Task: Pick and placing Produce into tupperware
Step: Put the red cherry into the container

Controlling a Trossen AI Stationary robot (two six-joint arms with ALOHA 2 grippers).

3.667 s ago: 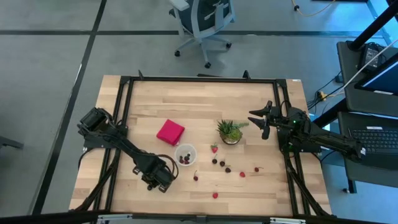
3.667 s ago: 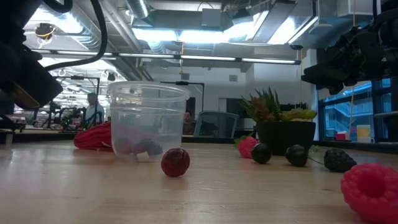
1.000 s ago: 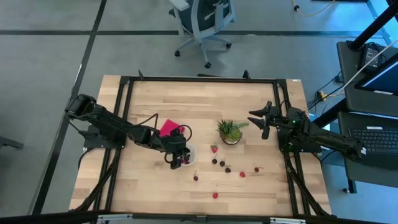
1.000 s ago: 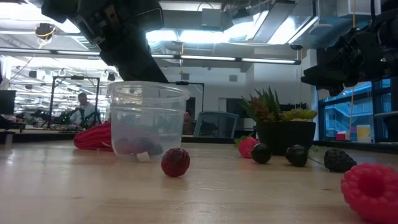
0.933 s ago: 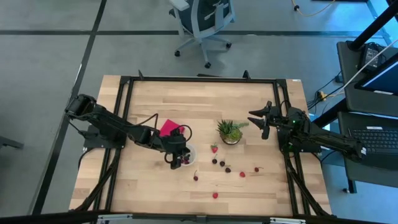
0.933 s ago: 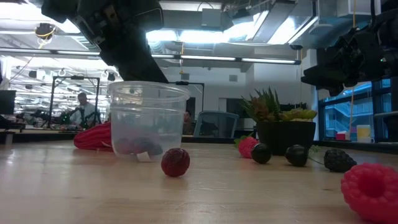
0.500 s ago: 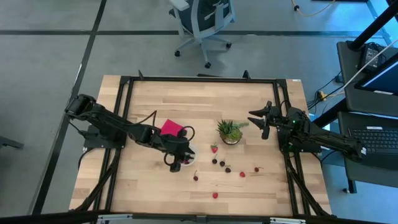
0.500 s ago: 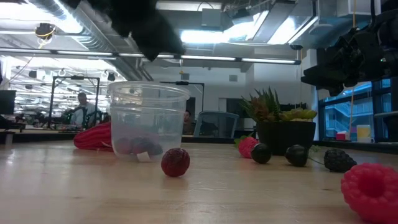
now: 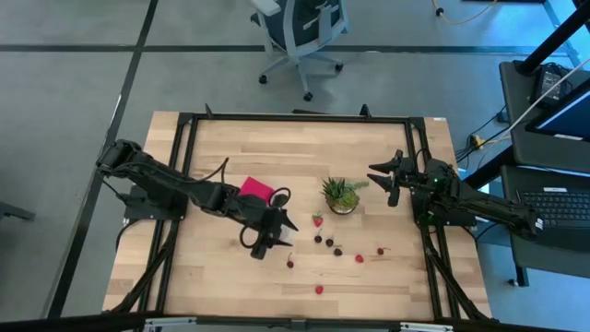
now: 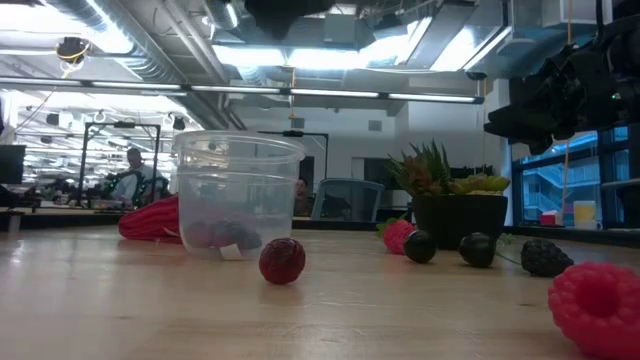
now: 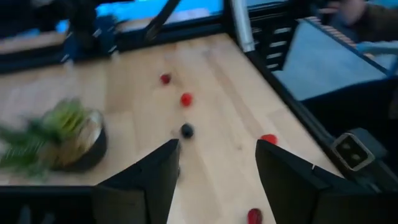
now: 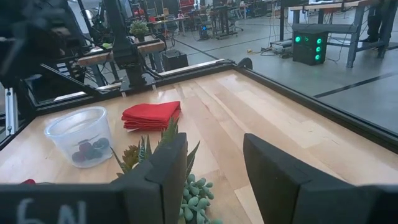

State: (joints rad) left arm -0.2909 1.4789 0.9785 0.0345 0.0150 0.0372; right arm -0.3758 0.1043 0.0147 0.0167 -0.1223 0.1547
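The left gripper [image 9: 279,231] is seen over the clear plastic container [image 10: 237,192], its fingers [image 11: 152,180] partly open with nothing between them. In the high view the container is hidden beneath that gripper; in the low view it stands on the wooden table [image 9: 369,277], just in front of a folded red cloth [image 9: 255,190], with a few dark berries [image 12: 87,149] lying inside it. More red and dark berries [image 9: 337,250] are scattered on the table beside the container and near the potted succulent [image 9: 342,195]. The right gripper [image 9: 383,177] is held above the table beside the plant, its fingers [image 12: 158,171] parted and empty.
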